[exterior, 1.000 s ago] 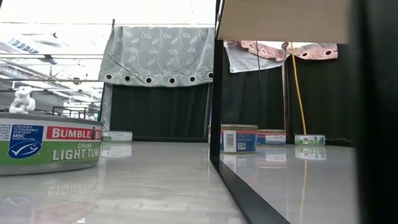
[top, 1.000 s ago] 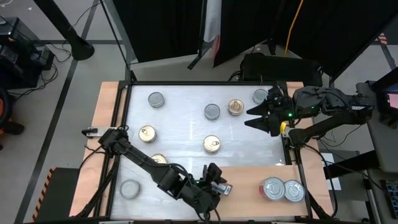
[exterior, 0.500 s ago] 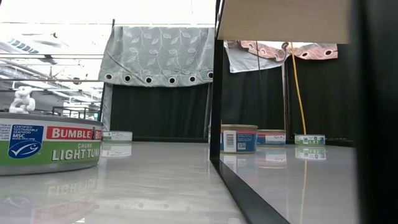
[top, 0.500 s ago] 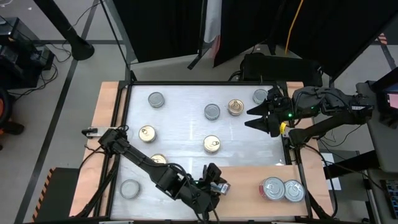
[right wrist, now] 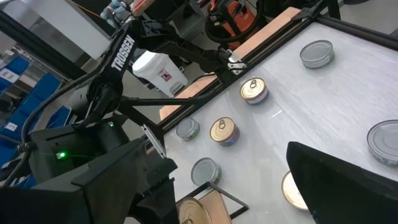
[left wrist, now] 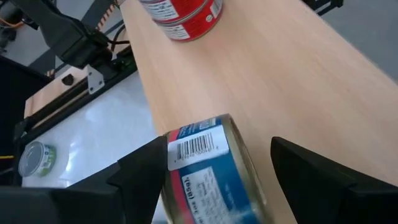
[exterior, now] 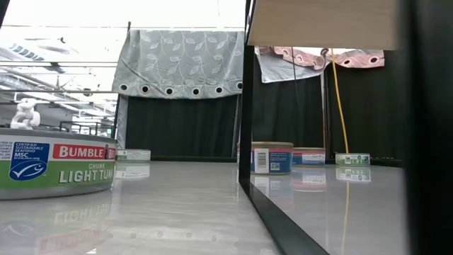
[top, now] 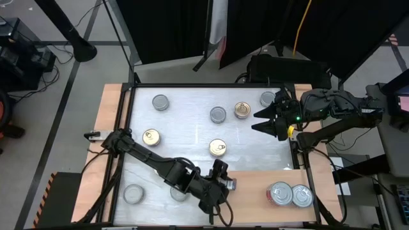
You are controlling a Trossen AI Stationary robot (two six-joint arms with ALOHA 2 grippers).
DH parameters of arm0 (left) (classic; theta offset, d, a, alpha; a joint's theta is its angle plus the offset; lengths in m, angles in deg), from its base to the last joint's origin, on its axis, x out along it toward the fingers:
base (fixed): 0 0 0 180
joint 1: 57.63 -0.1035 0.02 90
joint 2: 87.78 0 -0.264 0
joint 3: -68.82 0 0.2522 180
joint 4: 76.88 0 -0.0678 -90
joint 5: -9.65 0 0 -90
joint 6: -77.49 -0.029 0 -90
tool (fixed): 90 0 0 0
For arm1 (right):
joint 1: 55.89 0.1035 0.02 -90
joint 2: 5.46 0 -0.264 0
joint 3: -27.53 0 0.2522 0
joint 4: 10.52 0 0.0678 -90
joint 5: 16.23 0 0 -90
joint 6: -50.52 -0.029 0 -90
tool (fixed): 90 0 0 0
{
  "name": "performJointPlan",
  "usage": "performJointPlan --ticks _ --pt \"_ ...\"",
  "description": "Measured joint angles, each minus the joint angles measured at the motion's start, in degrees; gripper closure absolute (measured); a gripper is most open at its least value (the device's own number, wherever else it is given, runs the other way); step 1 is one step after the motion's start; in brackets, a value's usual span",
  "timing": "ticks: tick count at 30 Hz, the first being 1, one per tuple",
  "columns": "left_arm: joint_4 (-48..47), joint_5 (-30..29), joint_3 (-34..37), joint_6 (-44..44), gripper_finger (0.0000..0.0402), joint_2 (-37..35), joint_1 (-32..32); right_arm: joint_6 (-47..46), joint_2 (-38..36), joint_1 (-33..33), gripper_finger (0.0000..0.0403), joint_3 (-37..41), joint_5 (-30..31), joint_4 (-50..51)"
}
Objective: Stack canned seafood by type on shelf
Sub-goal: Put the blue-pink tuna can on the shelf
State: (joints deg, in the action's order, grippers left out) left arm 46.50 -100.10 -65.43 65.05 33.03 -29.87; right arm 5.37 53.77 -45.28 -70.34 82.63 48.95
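A: white glossy tabletop (top: pixel 192 137), black curtains behind. The left gripper (left wrist: pixel 208 165) clamps a blue-label can (left wrist: pixel 211 168) over the shelf (top: pixel 255 191) at 6 o'clock

B: rigid, smooth tin, so pinch the sidewall. The right gripper (top: pixel 265 121) idles wide open at 2 o'clock

High view overhead, straight down; low view tabletop-level; wrist views close, sharing shelf (top: pixel 268 182).

The white worktop (top: pixel 192 137) carries scattered tins (top: pixel 218 148); the wooden shelf (top: pixel 255 188) at its near right corner bears two silver-topped tins (top: pixel 291 194).
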Motion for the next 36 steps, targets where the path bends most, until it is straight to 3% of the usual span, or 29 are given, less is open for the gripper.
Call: performJointPlan --ticks 8,15,24,30,36 --pt "0.35 -2.87 0.00 0.49 0.0119 -0.73 0.06 -0.02 -0.02 0.00 0.0023 0.00 0.00 0.01" --pt "-3.27 -7.34 0.00 16.95 0.0119 -4.06 -0.06 -0.08 -0.02 0.00 0.0023 0.00 0.00 0.35" --pt "-4.23 -3.67 -0.04 28.53 0.0119 -4.42 0.03 0.68 -0.02 0.00 0.0023 0.00 0.02 0.46" --pt "-4.45 -5.35 -0.03 30.16 0.0119 -4.09 -0.20 0.81 -0.02 0.00 0.0023 0.00 0.04 0.44" --pt "-4.60 -2.79 1.67 30.88 0.0119 -4.09 -0.39 1.07 -0.02 0.00 0.0023 0.00 0.06 0.44"
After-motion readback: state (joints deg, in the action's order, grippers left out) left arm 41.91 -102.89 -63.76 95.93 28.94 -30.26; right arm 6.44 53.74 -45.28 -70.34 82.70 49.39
